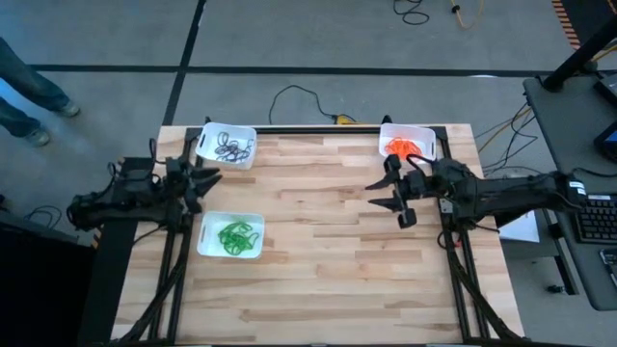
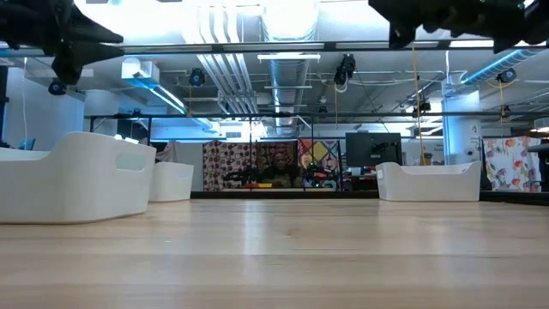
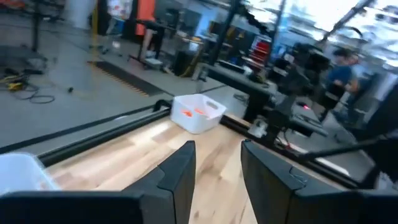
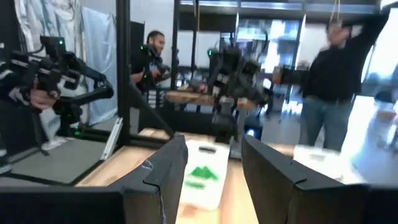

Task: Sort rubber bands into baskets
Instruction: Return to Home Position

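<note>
1. Far-left basket (image 1: 207,135), near-left basket (image 1: 204,237), far-right basket (image 1: 413,128): all plain white.
2. Dark rubber bands (image 1: 232,147), in the far-left basket: black-brown.
3. Green rubber bands (image 1: 237,237), in the near-left basket: bright green.
4. Orange rubber bands (image 1: 399,146), in the far-right basket: vivid orange.
5. Table (image 1: 328,260): pale wood, striped in planks with browner streaks; black edge rails.
6. Left arm (image 1: 125,198), right arm (image 1: 501,193): black.
7. Floor (image 1: 289,39): grey, crossed by dark lines.
8. Curtains (image 2: 225,161), in the room beyond the table: multicoloured print.
</note>
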Action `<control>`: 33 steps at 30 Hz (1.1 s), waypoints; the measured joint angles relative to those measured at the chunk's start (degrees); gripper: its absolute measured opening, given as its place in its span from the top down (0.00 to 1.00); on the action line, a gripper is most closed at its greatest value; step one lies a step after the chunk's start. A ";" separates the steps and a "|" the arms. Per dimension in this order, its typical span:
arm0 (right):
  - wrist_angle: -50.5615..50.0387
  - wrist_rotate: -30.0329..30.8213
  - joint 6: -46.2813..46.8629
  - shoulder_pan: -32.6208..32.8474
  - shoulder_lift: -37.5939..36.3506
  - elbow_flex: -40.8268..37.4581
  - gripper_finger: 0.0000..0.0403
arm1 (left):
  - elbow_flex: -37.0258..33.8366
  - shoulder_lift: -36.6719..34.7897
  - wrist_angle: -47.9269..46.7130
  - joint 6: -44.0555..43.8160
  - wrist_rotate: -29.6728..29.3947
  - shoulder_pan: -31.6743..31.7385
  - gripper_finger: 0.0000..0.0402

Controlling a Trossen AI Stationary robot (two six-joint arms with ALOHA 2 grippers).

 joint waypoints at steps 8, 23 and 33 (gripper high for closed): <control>-3.40 0.03 1.56 0.00 -1.05 -2.71 0.63 | -0.11 -0.31 -6.06 7.06 -3.08 0.00 0.72; 21.54 5.76 2.76 0.02 -4.49 -23.07 0.63 | -12.14 -0.99 12.88 9.18 13.97 -0.07 0.72; 19.04 5.86 5.91 0.02 -4.61 -23.18 0.63 | -22.03 -0.63 25.21 11.32 18.23 -0.11 0.72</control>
